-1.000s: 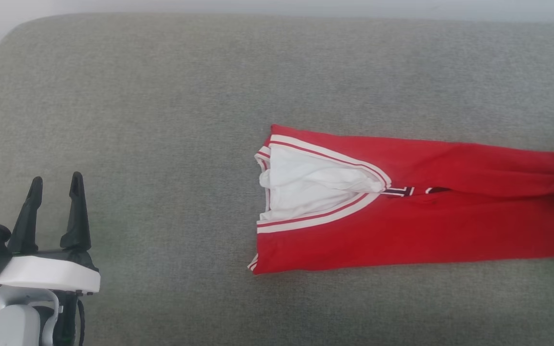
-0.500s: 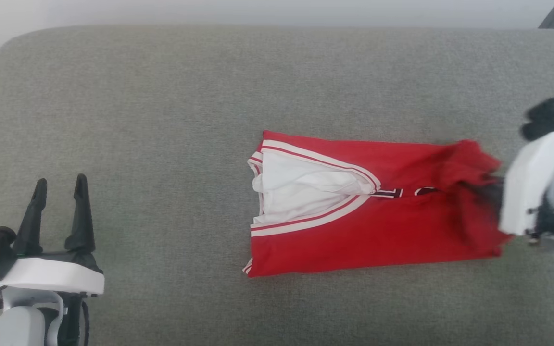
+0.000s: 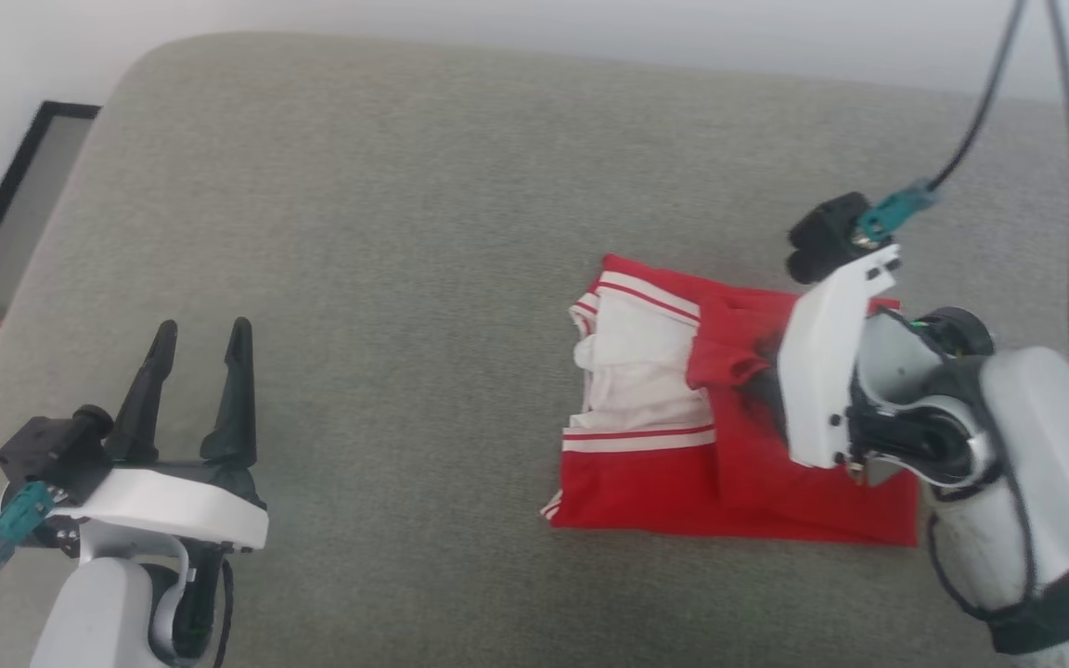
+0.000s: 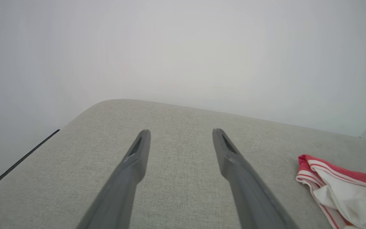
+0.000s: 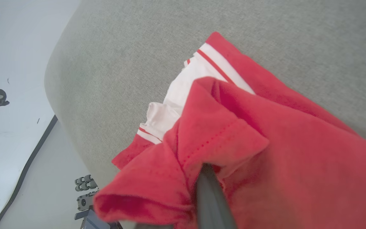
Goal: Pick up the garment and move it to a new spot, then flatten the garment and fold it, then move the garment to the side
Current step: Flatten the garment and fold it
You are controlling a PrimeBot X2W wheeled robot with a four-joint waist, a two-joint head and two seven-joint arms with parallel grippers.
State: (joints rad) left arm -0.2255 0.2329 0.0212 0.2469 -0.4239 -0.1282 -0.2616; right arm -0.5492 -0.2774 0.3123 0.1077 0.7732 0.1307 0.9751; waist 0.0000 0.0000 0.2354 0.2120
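Garment hem now near collar, seemingly

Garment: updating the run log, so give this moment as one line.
phase: fold; right gripper: shut on garment; left gripper: open, idle; garment: half-folded on cushion

Grey fabric cushion, white wall, black-framed panel

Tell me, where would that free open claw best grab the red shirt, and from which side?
Probably the striped edge of the garment, coming in low from the robot's left. That end faces the open left gripper and lies flat on the cushion, while the right gripper is shut on the folded-over hem.
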